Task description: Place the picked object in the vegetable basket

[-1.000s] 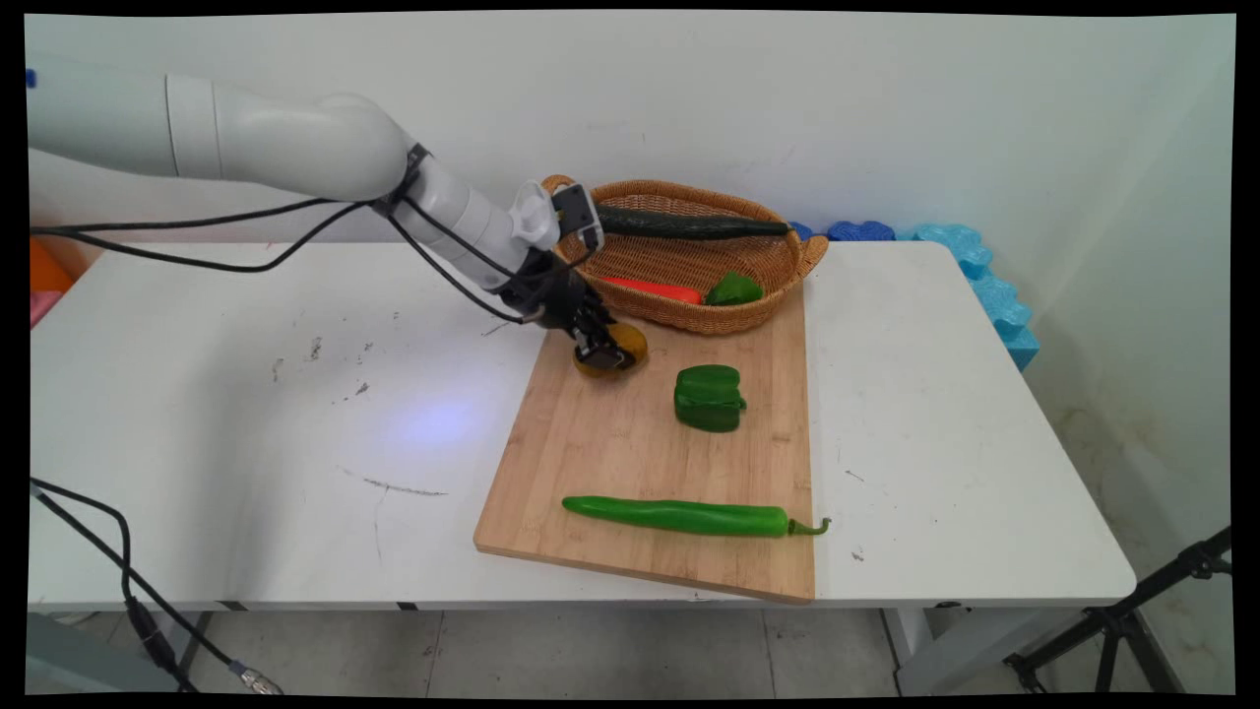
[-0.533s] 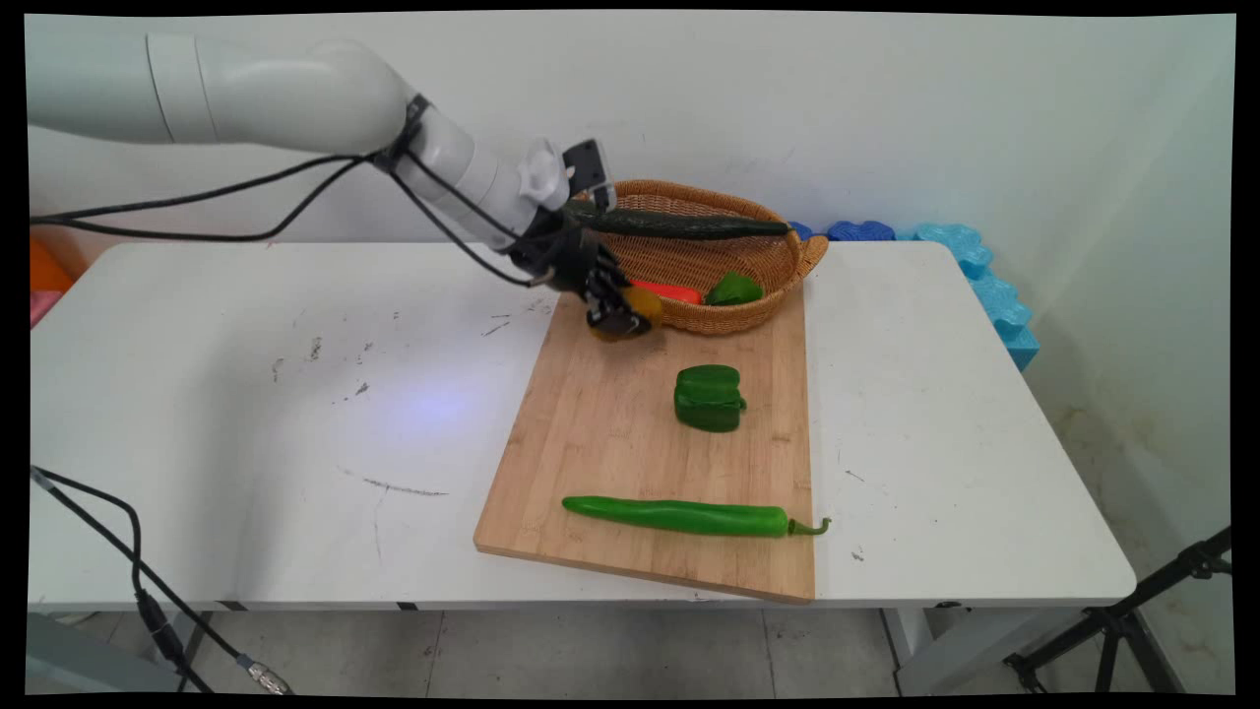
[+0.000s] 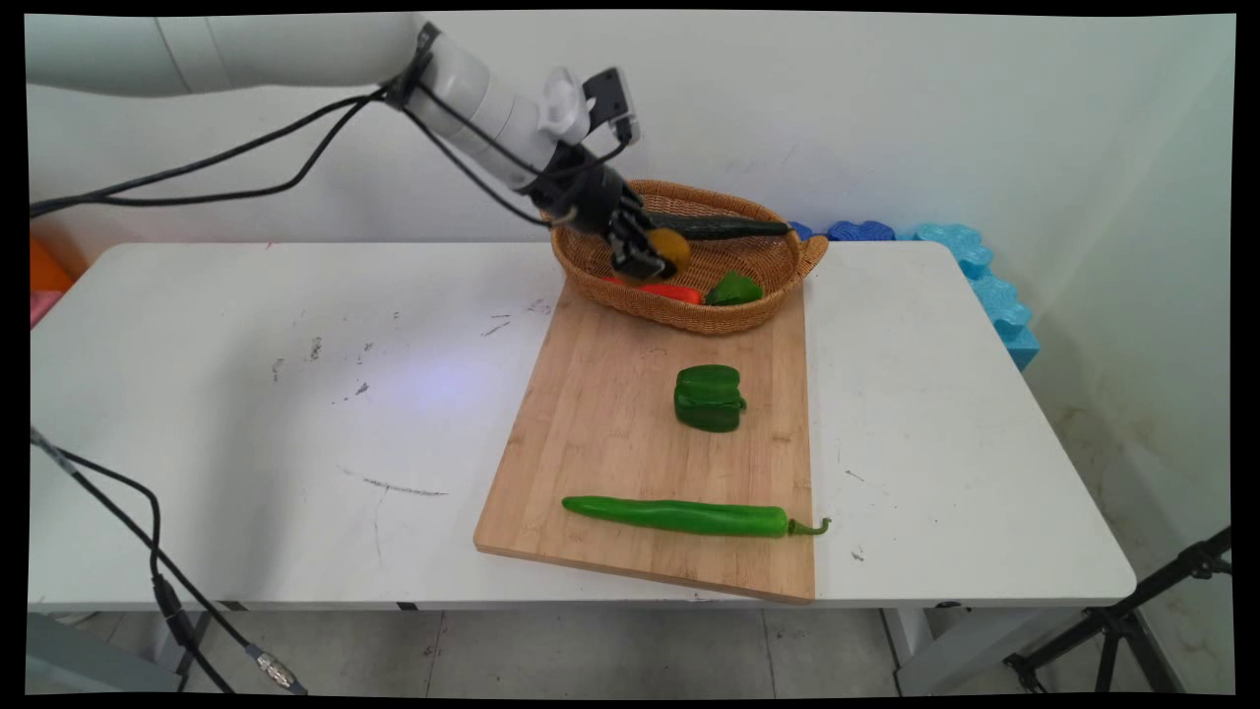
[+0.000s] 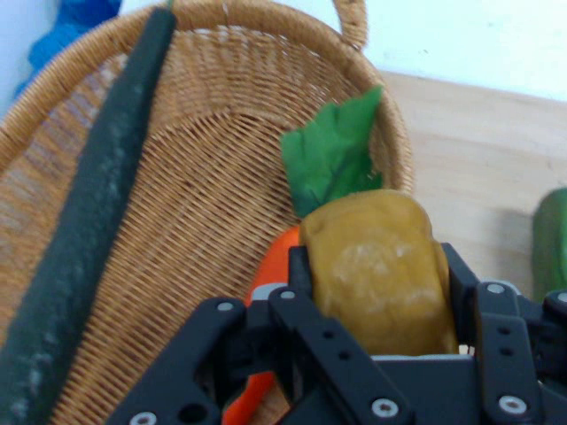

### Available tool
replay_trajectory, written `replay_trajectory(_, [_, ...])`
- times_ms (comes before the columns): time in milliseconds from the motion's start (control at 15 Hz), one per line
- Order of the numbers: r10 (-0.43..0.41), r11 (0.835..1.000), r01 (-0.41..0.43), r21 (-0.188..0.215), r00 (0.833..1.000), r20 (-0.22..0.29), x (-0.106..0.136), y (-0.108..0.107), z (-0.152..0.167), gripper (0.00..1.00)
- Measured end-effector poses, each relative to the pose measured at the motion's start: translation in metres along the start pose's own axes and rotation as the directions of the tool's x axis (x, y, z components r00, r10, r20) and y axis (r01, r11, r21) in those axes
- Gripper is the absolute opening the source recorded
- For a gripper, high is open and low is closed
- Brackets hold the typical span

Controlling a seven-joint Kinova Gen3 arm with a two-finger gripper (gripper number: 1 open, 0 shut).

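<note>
Since the earlier frame the black two-finger claw [image 3: 645, 258] rose from the bamboo cutting board [image 3: 630, 463] to above the oval wicker basket [image 3: 778, 268], gripping the brownish-yellow round potato [image 3: 669, 246]. To set it down well, I think it should go low over bare weave, away from the orange carrot [image 3: 661, 291] and the dark green cucumber [image 3: 724, 228]

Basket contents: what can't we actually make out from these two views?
- Carrot: main view, left end hidden by the gripper; hand view, mostly behind the yellow-brown potato it holds.
- Cucumber: hand view, lower end cut off by the frame edge.
- Wicker basket: main view, floor partly hidden by its near wall.
</note>
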Motion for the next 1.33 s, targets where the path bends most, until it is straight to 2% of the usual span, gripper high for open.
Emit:
replay_trajectory(600, [0.012,0.999,-0.011,0.047,1.000,-0.010,0.018,-0.036,0.025,0.00])
replay_trajectory(933, [0.002,0.998,-0.001,0.058,1.000,-0.011,0.018,-0.055,0.060,0.00])
replay_trajectory(1333, [-0.025,0.998,0.026,0.057,0.999,-0.020,0.014,-0.067,0.098,0.00])
